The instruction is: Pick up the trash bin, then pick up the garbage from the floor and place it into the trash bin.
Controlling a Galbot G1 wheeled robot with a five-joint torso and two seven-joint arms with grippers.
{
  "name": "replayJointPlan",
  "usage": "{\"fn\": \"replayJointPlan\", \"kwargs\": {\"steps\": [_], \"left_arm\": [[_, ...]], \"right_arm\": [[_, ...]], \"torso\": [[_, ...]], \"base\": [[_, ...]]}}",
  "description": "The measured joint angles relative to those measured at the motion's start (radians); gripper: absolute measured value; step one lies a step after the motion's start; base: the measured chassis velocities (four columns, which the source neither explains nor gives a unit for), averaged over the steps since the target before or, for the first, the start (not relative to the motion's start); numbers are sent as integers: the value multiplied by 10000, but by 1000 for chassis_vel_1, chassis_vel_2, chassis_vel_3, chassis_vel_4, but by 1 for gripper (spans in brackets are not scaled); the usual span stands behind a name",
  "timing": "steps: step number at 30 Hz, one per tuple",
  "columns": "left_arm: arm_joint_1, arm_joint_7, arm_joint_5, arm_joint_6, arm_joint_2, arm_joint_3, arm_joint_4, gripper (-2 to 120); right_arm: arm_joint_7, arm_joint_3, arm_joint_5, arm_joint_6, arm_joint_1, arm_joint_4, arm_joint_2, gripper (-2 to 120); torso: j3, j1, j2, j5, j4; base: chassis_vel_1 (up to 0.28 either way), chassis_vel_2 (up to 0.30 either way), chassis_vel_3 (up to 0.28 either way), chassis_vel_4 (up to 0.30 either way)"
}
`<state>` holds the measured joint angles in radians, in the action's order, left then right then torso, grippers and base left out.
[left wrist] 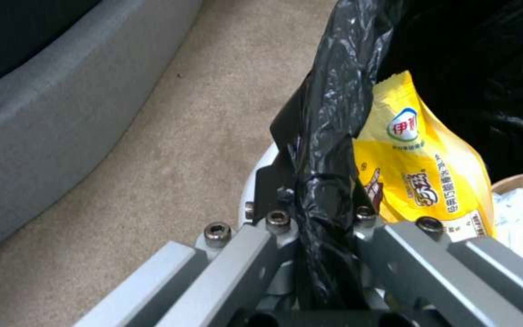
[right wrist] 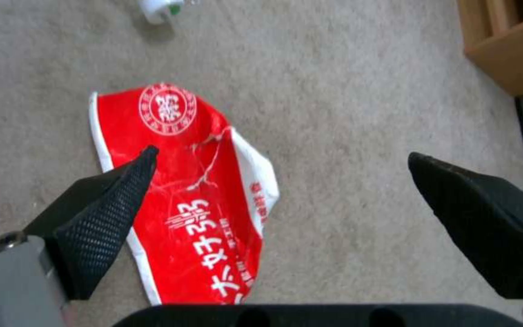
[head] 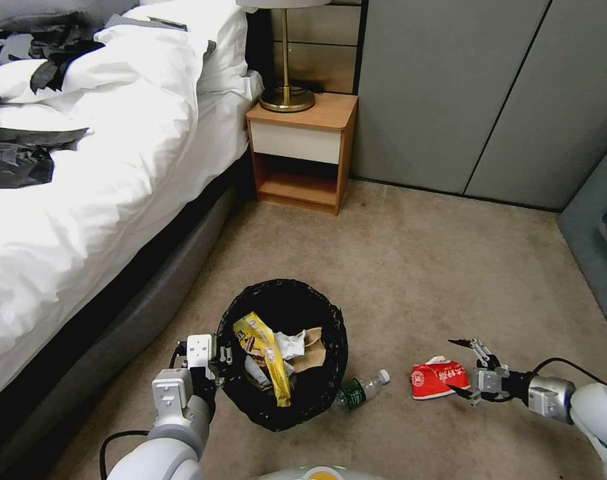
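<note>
My left tool (head: 218, 359) clamps the black-lined round white plastic bin's (head: 317, 400) rim, steadying it; my right tool (head: 460, 368) gapes wide over the crumpled red packet (head: 433, 380), ready.

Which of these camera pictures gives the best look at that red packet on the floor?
The right wrist view: the red packet lies flat on the carpet, its print readable, between the open right gripper fingers. The head view shows it small, beside that gripper. The left wrist view looks at the trash bin instead.

A wooden nightstand (head: 302, 150) bearing a brass lamp (head: 287, 67) stands beside the bed (head: 97, 167).
</note>
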<state>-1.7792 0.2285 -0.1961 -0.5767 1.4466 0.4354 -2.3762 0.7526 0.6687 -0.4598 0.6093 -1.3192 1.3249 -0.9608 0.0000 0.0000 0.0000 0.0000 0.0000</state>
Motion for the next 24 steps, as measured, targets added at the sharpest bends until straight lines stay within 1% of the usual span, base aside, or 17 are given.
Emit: {"fn": "replayJointPlan", "kwargs": {"steps": [2,4,5,7,8,9,12,24], "left_arm": [[-6,0,6,2,0,0,-2,0],[-33,10,39,21,15,-3,-4,0],[-33,10,39,21,15,-3,-4,0],[-57,20,51,28,17,-6,-15,0],[-66,23,55,31,15,-6,-17,0],[-66,23,55,31,15,-6,-17,0],[-82,38,58,33,6,4,-18,0],[-73,60,80,34,38,22,16,0]], "right_arm": [[-22,-18,-28,5,59,-101,-20,100],[-131,-65,-274,108,443,-697,-182,100],[-131,-65,-274,108,443,-697,-182,100],[-197,-118,-380,152,703,-1146,-301,100],[-245,-154,-451,158,882,-1445,-387,98],[-245,-154,-451,158,882,-1445,-387,98],[-361,-264,-589,228,1341,-2124,-587,92],[-588,-800,-722,263,2308,-3212,-1007,89]], "torso": [[0,0,0,1,0],[0,0,0,0,0],[0,0,0,0,0],[0,0,0,0,0],[0,0,0,1,0],[0,0,0,1,0],[0,0,0,1,0],[0,0,0,-2,0]], "base": [[0,0,0,0],[0,0,0,0],[0,0,0,0],[0,0,0,0],[0,0,0,0],[0,0,0,0],[0,0,0,0],[0,0,0,0]]}}
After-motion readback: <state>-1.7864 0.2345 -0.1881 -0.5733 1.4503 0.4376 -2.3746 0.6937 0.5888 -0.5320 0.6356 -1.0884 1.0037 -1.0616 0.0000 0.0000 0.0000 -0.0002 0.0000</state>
